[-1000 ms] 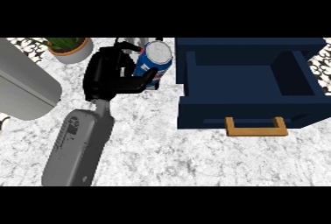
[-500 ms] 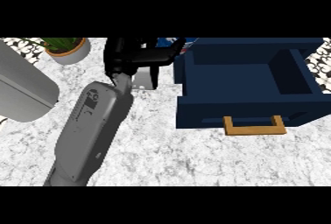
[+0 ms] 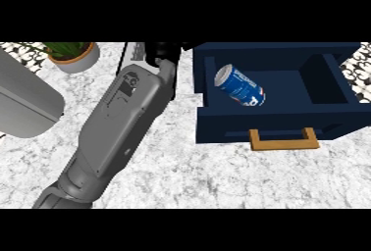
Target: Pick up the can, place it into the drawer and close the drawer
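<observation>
The blue can (image 3: 240, 86) with white lettering lies tilted on its side inside the open navy drawer (image 3: 217, 122), in its larger left section. No hand touches it. My left hand (image 3: 164, 52) shows at the view's top edge, just left of the drawer's left wall, partly cut off; its black fingers are relaxed and hold nothing. Its grey forearm (image 3: 119, 122) runs down to the lower left. The drawer's tan handle (image 3: 284, 142) sticks out at the front, facing me. My right hand is out of view.
A potted green plant (image 3: 71, 54) stands at the top left. A large rounded grey shape (image 3: 25, 100) fills the left edge. White marbled counter (image 3: 239, 181) spreads in front of the drawer.
The hand carried the can right and up, then let it go; the can now lies in the drawer and the hand has pulled back to the drawer's left.
</observation>
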### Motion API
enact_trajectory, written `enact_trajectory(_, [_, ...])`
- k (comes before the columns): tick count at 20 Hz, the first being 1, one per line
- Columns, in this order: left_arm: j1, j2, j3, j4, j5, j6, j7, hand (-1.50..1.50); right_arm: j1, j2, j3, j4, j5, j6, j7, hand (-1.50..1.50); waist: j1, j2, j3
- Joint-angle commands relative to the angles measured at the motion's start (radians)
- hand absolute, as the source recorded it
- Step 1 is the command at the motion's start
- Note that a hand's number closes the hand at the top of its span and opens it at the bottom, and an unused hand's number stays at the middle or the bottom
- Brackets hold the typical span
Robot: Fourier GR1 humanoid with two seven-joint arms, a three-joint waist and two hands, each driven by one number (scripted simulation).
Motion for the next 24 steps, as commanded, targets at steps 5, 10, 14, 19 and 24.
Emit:
enact_trajectory(5, [-0.158,0.000,-0.045,0.197,0.110,0.063,-0.062,1.50,0.058,0.035,0.053,-0.071,0.022,0.001,0.002,-1.50,-0.019,0.002,0.000])
enact_trajectory(10, [-0.235,0.000,-0.081,0.320,0.177,0.059,-0.130,1.50,-0.051,0.018,0.037,0.013,0.054,-0.006,-0.001,-1.50,-0.017,0.008,0.000])
enact_trajectory(14, [-0.271,0.000,-0.185,0.333,0.293,0.125,-0.131,1.50,-0.002,0.008,-0.003,-0.018,-0.014,0.022,0.005,-1.50,-0.041,0.006,0.001])
enact_trajectory(19, [-0.342,0.000,-0.226,0.426,0.368,0.142,-0.153,1.50,-0.031,-0.003,0.004,0.009,-0.004,0.019,0.014,-1.50,-0.052,0.010,0.002])
enact_trajectory(24, [-0.292,0.000,-0.258,0.468,0.420,0.102,-0.228,1.50,-0.043,-0.007,-0.010,-0.015,-0.011,-0.008,0.037,-1.50,-0.038,0.009,0.001])
